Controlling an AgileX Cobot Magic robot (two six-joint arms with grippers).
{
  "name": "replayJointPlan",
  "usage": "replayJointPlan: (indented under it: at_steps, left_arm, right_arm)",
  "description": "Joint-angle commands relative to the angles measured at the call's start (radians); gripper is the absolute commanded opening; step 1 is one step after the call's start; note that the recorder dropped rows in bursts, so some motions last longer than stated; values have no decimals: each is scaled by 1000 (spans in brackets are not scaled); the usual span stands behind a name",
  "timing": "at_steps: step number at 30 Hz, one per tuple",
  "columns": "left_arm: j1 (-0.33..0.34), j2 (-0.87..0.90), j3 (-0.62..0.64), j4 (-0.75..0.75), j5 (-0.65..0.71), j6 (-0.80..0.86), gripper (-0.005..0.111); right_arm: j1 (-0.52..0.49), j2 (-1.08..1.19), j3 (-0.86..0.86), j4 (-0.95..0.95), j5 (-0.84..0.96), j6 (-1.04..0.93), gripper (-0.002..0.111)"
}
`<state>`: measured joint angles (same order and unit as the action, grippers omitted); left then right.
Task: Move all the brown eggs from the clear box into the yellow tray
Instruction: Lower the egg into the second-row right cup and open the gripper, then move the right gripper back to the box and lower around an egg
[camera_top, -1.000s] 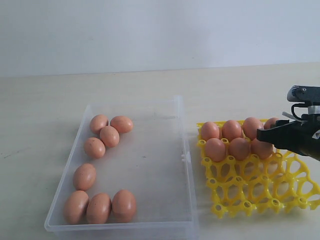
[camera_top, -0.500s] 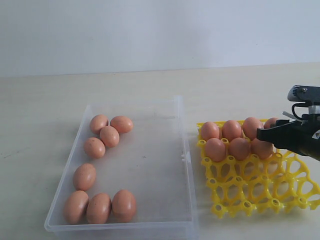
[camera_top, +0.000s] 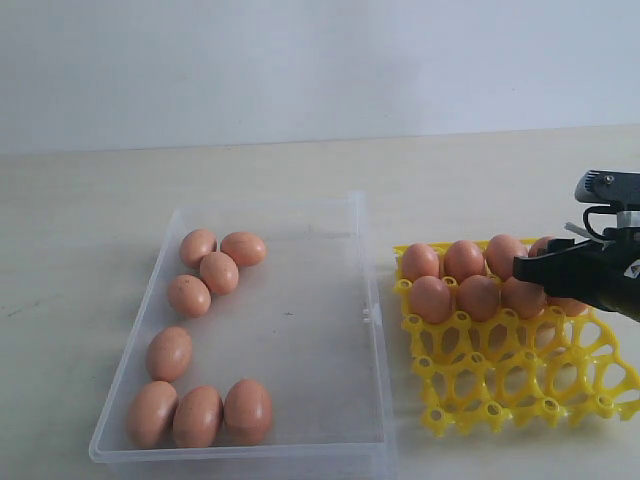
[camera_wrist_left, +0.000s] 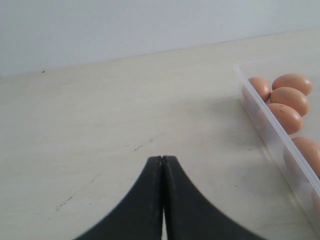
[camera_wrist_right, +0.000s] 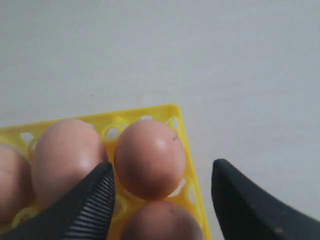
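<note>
Right wrist view | right hand (camera_wrist_right: 162, 167) released above smooth oval brown eggs (camera_wrist_right: 150, 157) | left hand (camera_wrist_left: 162, 161) clenched

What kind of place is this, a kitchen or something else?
Probably a robot test bench, not a kitchen: a bare pale table against a blank white wall, with a clear box, a yellow tray of brown eggs and the right gripper.

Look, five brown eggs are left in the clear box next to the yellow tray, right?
Not quite: eight brown eggs are left in the clear box, not five. The exterior view shows all eight. The box does sit next to the yellow tray.
</note>
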<state>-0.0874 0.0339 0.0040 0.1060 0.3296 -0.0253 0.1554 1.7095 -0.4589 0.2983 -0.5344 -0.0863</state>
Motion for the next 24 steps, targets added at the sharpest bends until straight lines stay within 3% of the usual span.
replayJointPlan:
  at_steps: [1,12,18,24]
  left_arm:
    - [-3,1,-4,-1,-14,-4,0]
    - [-3,1,-4,-1,-14,-4,0]
    - [-3,1,-4,-1,-14,-4,0]
    - [-3,1,-4,-1,-14,-4,0]
  right_arm:
    - [-5,0,3,-10,-15,8,57]
    - [-5,-157,-3,1,52,35,56]
    - [9,-322,-108,-13,332,28,52]
    - [112,-357,-244,-18,636,-72,44]
